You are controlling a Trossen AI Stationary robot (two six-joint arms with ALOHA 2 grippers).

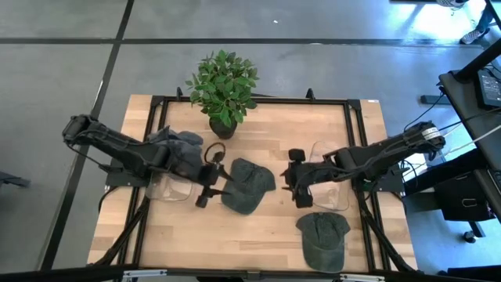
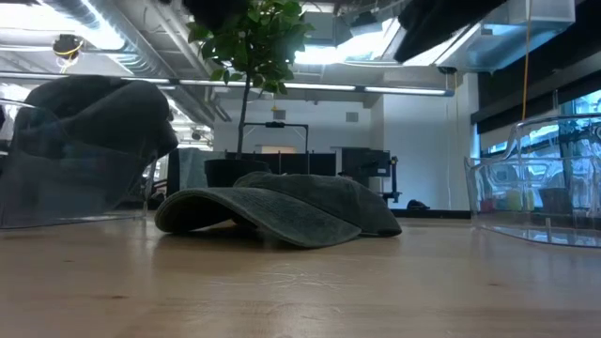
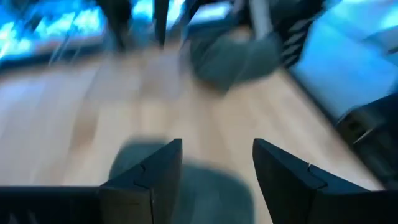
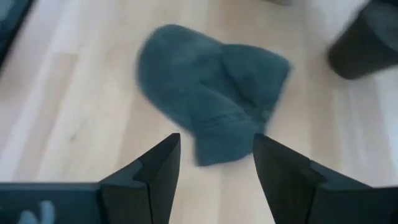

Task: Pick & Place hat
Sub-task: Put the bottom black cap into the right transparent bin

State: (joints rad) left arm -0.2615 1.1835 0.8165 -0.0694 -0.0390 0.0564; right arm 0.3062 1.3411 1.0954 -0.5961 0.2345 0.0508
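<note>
A dark green cap [image 1: 247,185] lies flat on the wooden table's middle, its brim on the wood; it also shows in the low view [image 2: 282,211] and the right wrist view [image 4: 211,93]. My left gripper [image 1: 212,178] is open at the cap's left edge, and the cap's green cloth [image 3: 208,186] shows below and between its fingers. My right gripper [image 1: 292,180] is open just right of the cap and a little apart from it. A second green cap [image 1: 322,240] lies near the table's front right. More dark hats [image 1: 177,147] sit in a clear bin at the left.
A potted plant [image 1: 223,88] stands at the far middle of the table. A clear bin [image 1: 333,186] stands under the right arm and shows in the low view [image 2: 540,183]. The left clear bin [image 2: 80,150] holds the hats. Bare wood lies in front of the middle cap.
</note>
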